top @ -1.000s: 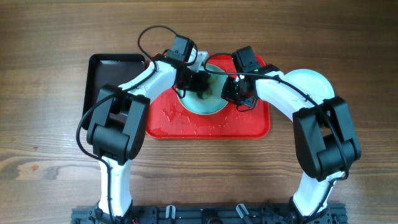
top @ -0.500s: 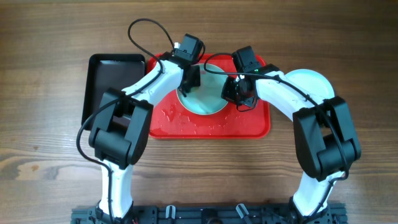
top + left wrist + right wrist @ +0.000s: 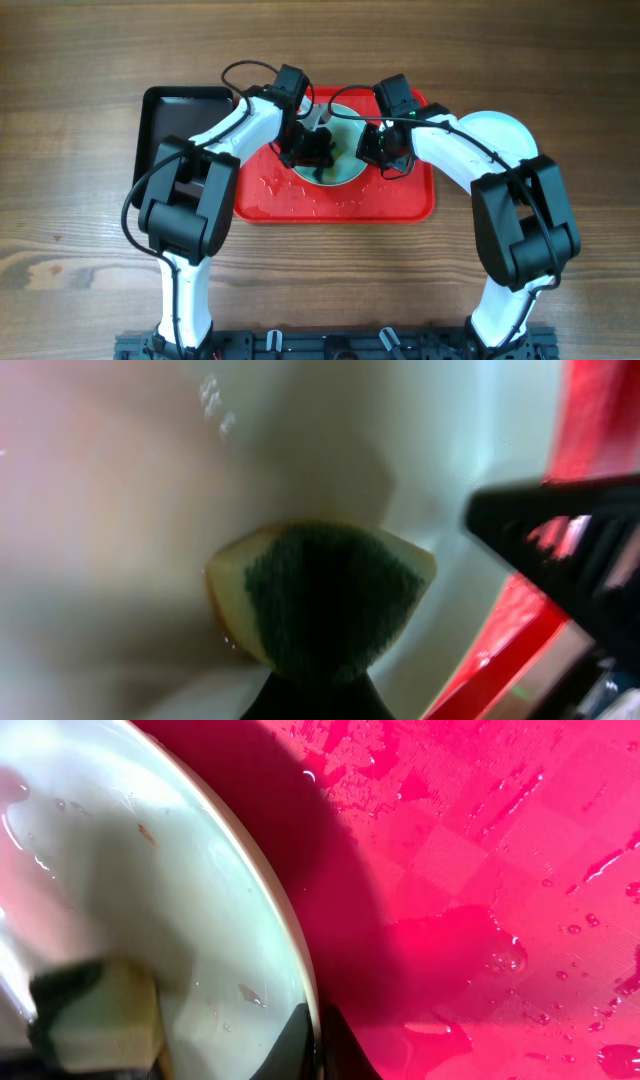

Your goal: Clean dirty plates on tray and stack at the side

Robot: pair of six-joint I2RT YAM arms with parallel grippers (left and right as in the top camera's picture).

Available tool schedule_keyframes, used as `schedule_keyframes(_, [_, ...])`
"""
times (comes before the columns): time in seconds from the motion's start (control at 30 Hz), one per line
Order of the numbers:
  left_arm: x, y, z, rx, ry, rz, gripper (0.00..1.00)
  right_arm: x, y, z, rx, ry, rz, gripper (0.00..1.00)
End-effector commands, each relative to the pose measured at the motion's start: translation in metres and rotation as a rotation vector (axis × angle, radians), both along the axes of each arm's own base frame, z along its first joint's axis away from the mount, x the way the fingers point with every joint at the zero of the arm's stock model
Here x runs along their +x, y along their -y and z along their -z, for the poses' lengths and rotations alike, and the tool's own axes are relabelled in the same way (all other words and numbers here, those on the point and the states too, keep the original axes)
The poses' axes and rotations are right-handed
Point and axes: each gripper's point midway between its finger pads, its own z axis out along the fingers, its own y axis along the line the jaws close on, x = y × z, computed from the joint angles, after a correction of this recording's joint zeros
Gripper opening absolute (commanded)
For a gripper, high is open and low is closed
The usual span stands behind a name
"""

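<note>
A pale blue plate lies on the red tray. My left gripper is shut on a yellow sponge with a green pad and presses it on the plate's surface. My right gripper is shut on the plate's right rim, pinched between its fingers. The plate looks wet, with a small speck near the rim. The sponge shows at the lower left of the right wrist view. Another pale plate lies on the table right of the tray. No third plate is seen.
A smaller black tray sits left of the red tray, partly under my left arm. The red tray floor is wet, with drops and small puddles. The right gripper's black body shows in the left wrist view.
My left gripper has swept the sponge from the plate's far left rim back toward the plate's middle. The right gripper has kept its hold on the rim.
</note>
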Motion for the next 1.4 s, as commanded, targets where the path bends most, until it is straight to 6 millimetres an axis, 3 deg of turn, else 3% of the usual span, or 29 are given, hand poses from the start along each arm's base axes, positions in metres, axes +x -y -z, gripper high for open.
schedule_keyframes(0.0, [0.021, -0.003, 0.012, -0.075, -0.018, -0.110, 0.04, -0.015, 0.001, 0.017, -0.009, -0.056, -0.030, 0.04])
schedule_keyframes(0.1, [0.058, -0.024, 0.017, -0.003, 0.041, -0.296, 0.04, -0.015, 0.001, 0.017, -0.010, -0.055, -0.033, 0.04])
schedule_keyframes(0.17, [0.085, -0.062, 0.023, 0.143, 0.084, -0.480, 0.04, -0.015, 0.001, 0.017, -0.011, -0.054, -0.039, 0.04])
schedule_keyframes(0.2, [0.088, -0.071, 0.020, 0.180, 0.094, -0.499, 0.04, -0.015, 0.001, 0.017, -0.011, -0.053, -0.040, 0.04])
schedule_keyframes(0.3, [0.089, -0.093, 0.004, 0.302, 0.112, -0.533, 0.04, -0.014, 0.001, 0.017, -0.010, -0.052, -0.038, 0.04])
schedule_keyframes(0.4, [0.088, -0.109, -0.024, 0.395, 0.152, -0.553, 0.04, -0.014, 0.001, 0.017, -0.009, -0.049, -0.037, 0.04])
schedule_keyframes(0.67, [0.072, -0.111, -0.111, 0.336, 0.225, -0.560, 0.04, -0.014, -0.004, 0.016, 0.013, -0.042, -0.077, 0.04])
schedule_keyframes(0.83, [0.058, -0.116, -0.138, 0.329, 0.238, -0.565, 0.04, -0.010, -0.009, 0.002, 0.047, -0.008, -0.178, 0.04])
schedule_keyframes(0.97, [0.054, -0.119, -0.132, 0.357, 0.234, -0.541, 0.04, -0.003, -0.003, -0.026, 0.013, 0.076, -0.226, 0.04])
schedule_keyframes(1.23, [0.059, -0.140, -0.114, 0.435, 0.223, -0.576, 0.04, -0.001, 0.069, -0.110, -0.342, 0.274, -0.104, 0.04])
schedule_keyframes(1.37, [0.061, -0.146, -0.103, 0.446, 0.197, -0.587, 0.04, -0.008, 0.103, -0.167, -0.558, 0.422, -0.028, 0.04])
